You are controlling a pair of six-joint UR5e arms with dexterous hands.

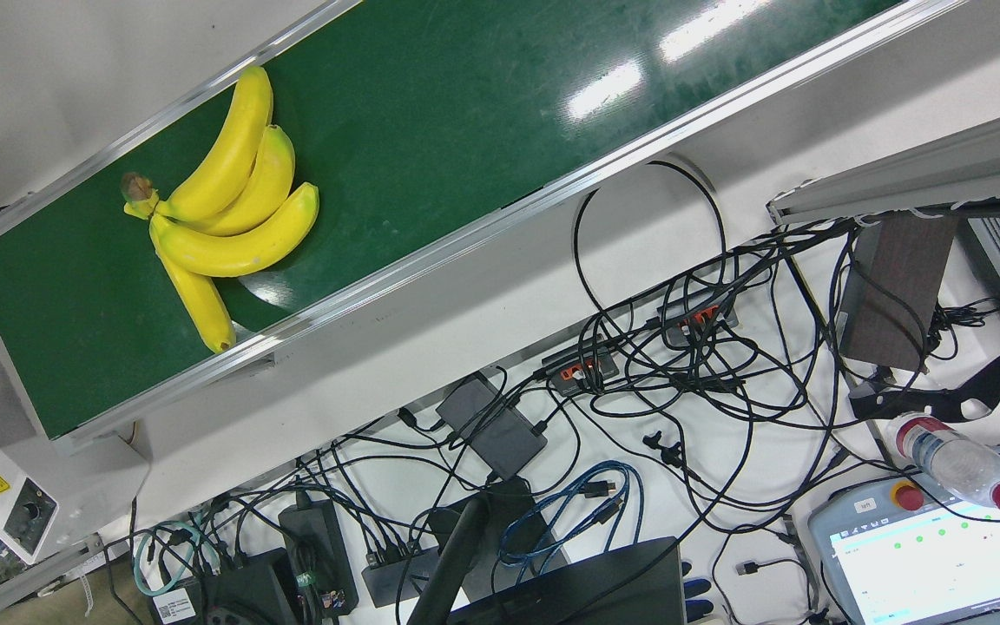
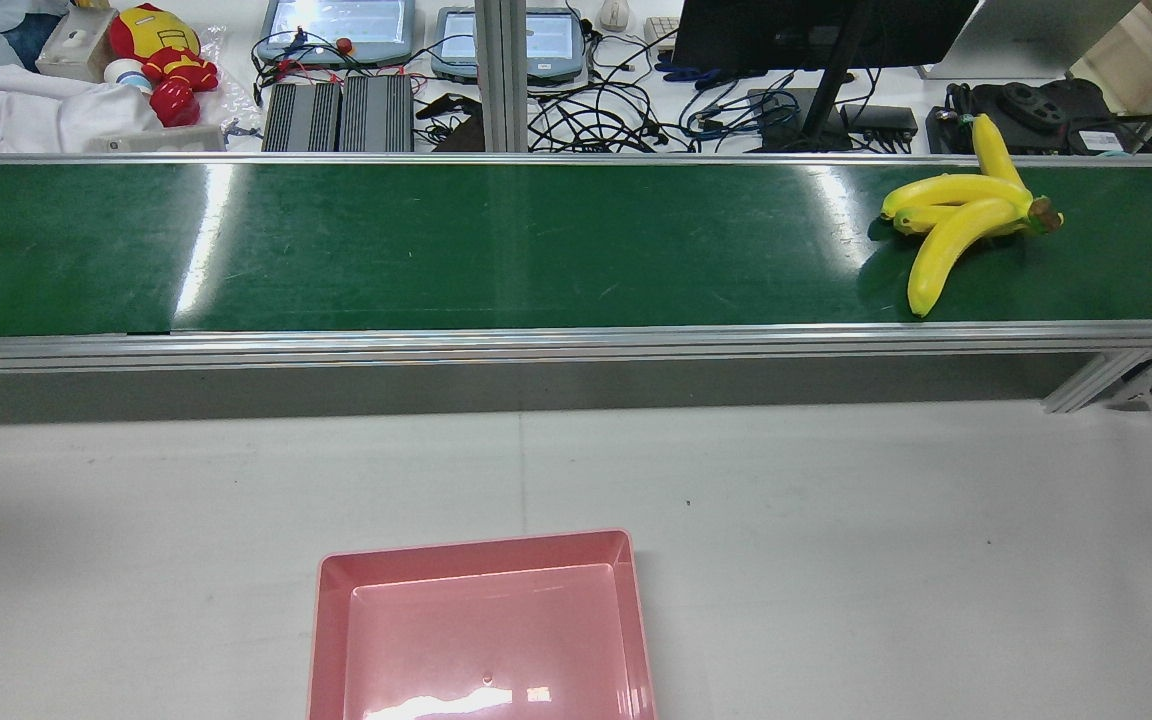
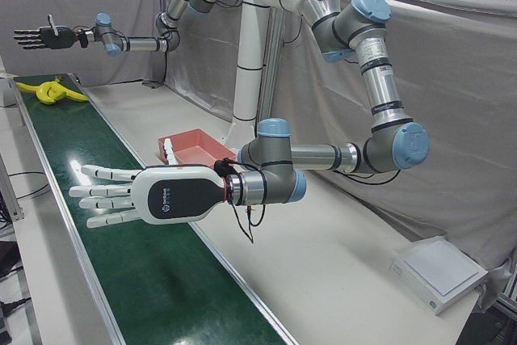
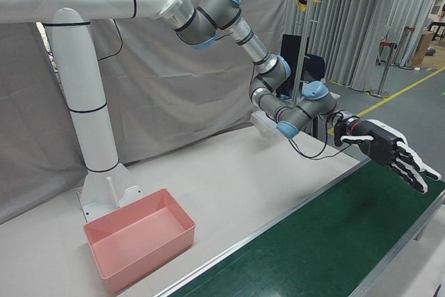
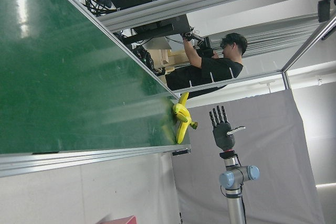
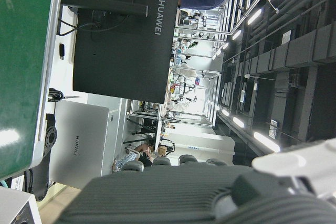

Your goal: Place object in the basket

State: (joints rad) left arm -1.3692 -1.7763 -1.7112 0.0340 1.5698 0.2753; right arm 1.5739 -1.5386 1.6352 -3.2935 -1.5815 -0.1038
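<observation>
My right hand (image 3: 36,37) and left hand (image 3: 129,195) hover spread and empty. The yellow plastic banana bunch (image 2: 961,225) lies at the green conveyor belt's (image 2: 496,245) right end; its splayed fruits could slip my grasp before the pink plastic basket (image 2: 484,625).

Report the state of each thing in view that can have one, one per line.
banana bunch: lying on the green belt, not held.
pink basket: empty, standing on the white table.
left hand: open, fingers spread, holding nothing.
right hand: open, fingers spread, holding nothing.
green belt: running or stopped cannot be told.
</observation>
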